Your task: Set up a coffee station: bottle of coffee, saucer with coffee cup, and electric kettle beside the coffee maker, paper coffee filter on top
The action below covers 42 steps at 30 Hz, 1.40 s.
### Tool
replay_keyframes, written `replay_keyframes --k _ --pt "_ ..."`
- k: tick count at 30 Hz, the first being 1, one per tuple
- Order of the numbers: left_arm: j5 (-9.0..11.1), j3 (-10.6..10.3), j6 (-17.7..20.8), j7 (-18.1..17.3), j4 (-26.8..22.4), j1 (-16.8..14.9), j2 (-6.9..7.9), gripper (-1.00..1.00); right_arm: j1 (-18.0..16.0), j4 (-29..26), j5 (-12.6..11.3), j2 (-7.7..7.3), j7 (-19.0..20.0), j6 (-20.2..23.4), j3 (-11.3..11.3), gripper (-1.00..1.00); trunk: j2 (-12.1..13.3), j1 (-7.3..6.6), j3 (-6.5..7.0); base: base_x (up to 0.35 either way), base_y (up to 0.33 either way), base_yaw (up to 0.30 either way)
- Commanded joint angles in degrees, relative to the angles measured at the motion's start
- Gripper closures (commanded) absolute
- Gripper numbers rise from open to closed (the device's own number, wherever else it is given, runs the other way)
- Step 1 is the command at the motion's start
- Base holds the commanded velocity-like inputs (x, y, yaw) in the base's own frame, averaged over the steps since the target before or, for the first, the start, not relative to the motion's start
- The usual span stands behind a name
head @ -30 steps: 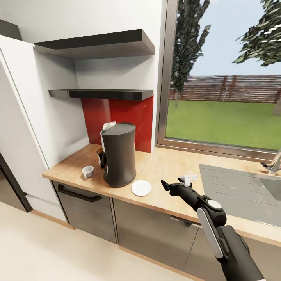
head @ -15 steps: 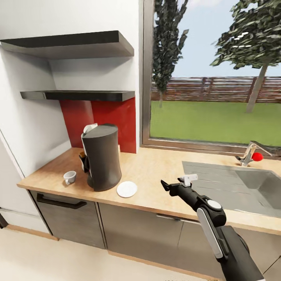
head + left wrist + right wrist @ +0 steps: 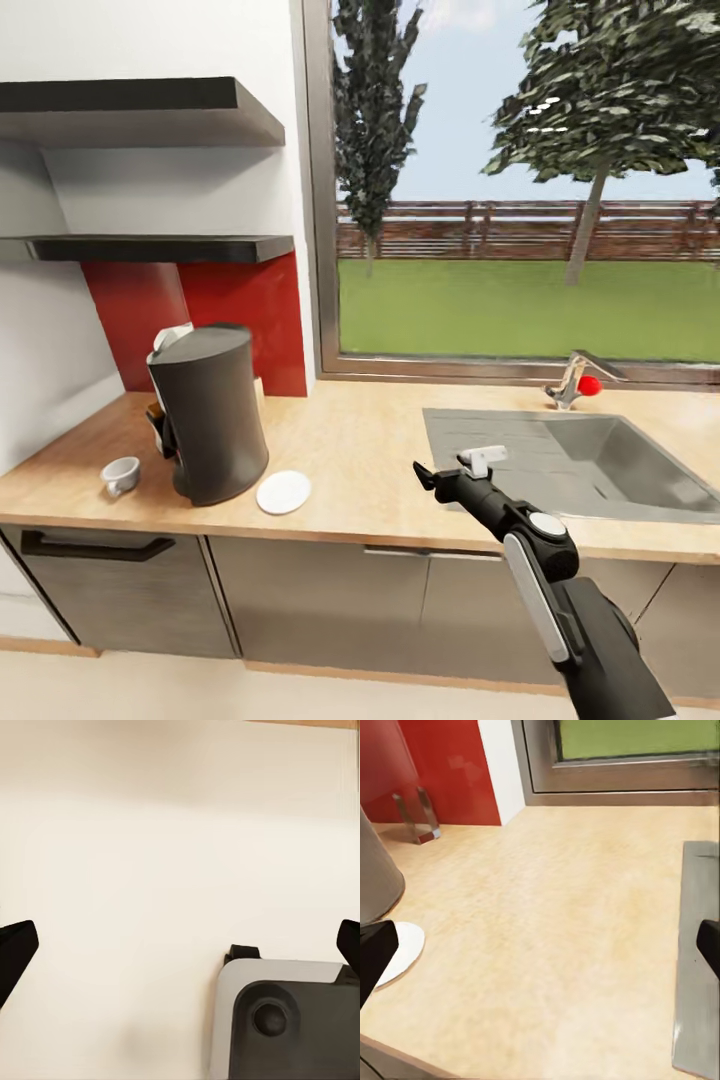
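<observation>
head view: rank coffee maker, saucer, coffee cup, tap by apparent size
1. coffee maker, clearly largest
2. saucer
3. tap and coffee cup look about alike; the tap stands farther from the camera, so no ranking between them.

the coffee maker (image 3: 207,415) hides most of a white object behind its top; sink (image 3: 640,470) cut off.
</observation>
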Motion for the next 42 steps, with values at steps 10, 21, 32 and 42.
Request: replay_keyframes --k 10,21,32,42 --pt "-0.46 0.96 -0.22 -0.05 -0.03 -0.04 -0.04 -1.0 -0.07 0.04 2.14 0.14 -0.06 -2.39 0.08 -1.0 -0.13 0.04 -0.13 0.0 0.0 -0.291" --pt "-0.62 0.95 -0.21 -0.05 -0.01 -0.04 -0.04 -1.0 -0.07 0.13 2.28 0.18 -0.08 -2.52 0.08 -1.0 -0.13 0.04 -0.13 0.023 -0.05 -0.291" --pt "-0.56 1.06 -0.24 -0.03 -0.03 -0.04 -0.04 -1.0 -0.07 0.14 2.3 0.1 -0.06 -2.52 0.08 -1.0 -0.13 0.04 -0.13 0.115 -0.238 -0.291" --pt "-0.54 1.07 -0.23 -0.01 -0.03 -0.04 -0.04 -1.0 -0.07 0.23 2.3 0.1 -0.06 -2.52 0.08 -1.0 -0.13 0.04 -0.13 0.092 -0.265 -0.291"
